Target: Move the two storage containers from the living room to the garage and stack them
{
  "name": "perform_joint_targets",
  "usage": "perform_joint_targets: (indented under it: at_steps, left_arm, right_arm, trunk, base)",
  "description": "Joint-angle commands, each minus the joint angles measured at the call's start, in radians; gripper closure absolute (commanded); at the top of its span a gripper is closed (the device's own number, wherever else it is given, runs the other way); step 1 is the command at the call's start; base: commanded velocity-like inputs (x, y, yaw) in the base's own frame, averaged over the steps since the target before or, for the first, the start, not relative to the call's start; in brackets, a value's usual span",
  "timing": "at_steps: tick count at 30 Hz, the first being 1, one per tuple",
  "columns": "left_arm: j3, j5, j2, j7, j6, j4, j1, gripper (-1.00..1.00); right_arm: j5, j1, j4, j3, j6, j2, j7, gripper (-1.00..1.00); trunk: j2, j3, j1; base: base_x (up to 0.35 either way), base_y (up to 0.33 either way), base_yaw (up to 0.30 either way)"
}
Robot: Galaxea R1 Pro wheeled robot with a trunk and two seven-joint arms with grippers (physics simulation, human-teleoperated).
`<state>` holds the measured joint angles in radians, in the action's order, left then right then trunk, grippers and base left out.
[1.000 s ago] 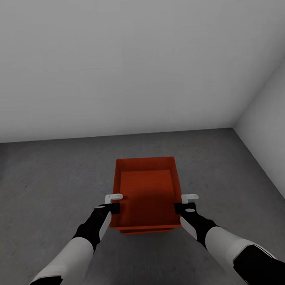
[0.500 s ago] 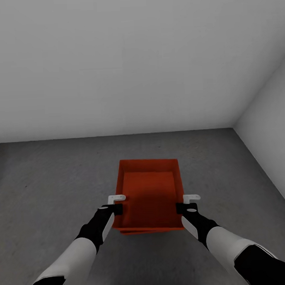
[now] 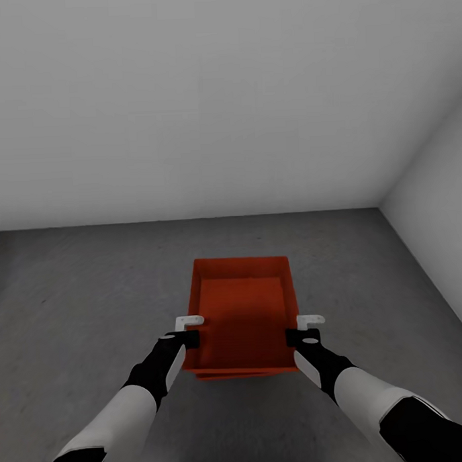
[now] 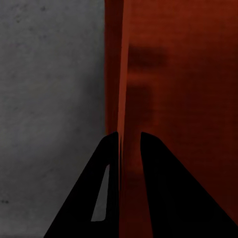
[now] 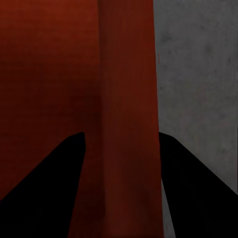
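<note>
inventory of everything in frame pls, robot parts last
storage container: 1 clearly seen, orange-red, open-topped, empty, centre of the head view between the two grippers; a thin orange-red edge shows just under its near wall, possibly a second container beneath, cannot tell.
floor: 1, rough dark grey concrete, under and around the container.
walls: 2, plain white-grey, one ahead and one at the right, meeting in a corner.
left gripper: 1, black with a white bracket, fingers closed on the container's left wall.
right gripper: 1, black with a white bracket, fingers straddling the container's right wall with gaps either side.
</note>
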<state>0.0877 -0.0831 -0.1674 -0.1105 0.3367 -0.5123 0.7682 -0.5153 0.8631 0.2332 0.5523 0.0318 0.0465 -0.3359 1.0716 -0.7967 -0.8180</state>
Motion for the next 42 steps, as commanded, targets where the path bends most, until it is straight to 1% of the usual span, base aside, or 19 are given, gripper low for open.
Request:
perform_joint_targets:
  at_steps: [1, 5, 11, 42]
  left_arm:
    - [0.006, -0.003, -0.001, 0.002, 0.005, -0.002, 0.000, 1.00]
    - [0.006, 0.018, -0.001, 0.002, 0.005, -0.002, 0.000, 1.00]
    - [0.006, 0.018, -0.001, 0.002, 0.005, -0.002, 0.000, 1.00]
    - [0.006, 0.019, -0.003, 0.002, 0.007, -0.002, 0.000, 1.00]
  right_arm:
    - [-0.005, 0.000, 0.001, 0.014, 0.003, -0.001, -0.009, 1.00]
    - [-0.006, 0.000, 0.001, 0.022, 0.003, 0.001, -0.017, 1.00]
    - [-0.005, 0.000, 0.001, 0.023, 0.002, 0.000, -0.017, 1.00]
    - [-0.005, 0.000, 0.001, 0.023, 0.000, -0.002, -0.017, 1.00]
  trunk:
    - [0.001, -0.001, 0.000]
    - [0.001, -0.001, 0.000]
    - [0.001, -0.001, 0.000]
    - [0.001, -0.001, 0.000]
  base:
    - [0.000, 0.000, 0.174]
    - [0.000, 0.000, 0.244]
    - [0.000, 0.000, 0.063]
    - [0.000, 0.000, 0.001]
